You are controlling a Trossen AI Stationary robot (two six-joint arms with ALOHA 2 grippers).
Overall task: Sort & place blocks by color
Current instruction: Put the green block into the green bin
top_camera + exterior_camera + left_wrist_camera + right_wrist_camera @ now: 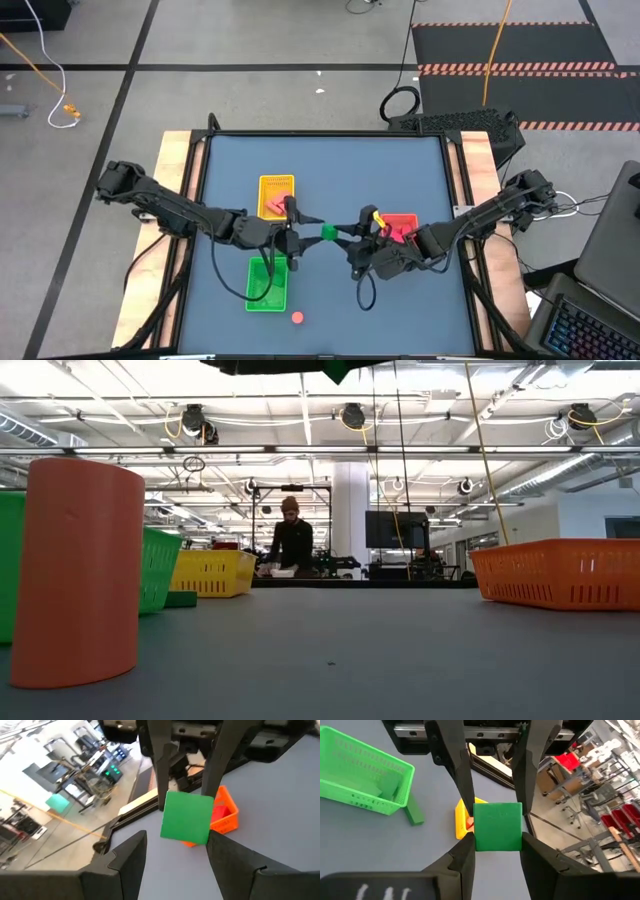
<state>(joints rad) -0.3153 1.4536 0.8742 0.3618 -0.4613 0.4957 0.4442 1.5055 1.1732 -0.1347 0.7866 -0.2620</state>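
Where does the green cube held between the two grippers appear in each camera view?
High view: green cube at table centre, between both grippers.
Low view: only a green corner at the top edge.
Left wrist view: centre, before the red tray.
Right wrist view: centre, between the fingers.
Shared landmark: the green tray, also in the low and right wrist views.

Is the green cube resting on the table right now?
No, the green cube hangs above the table, pinched between the fingers of the right gripper.
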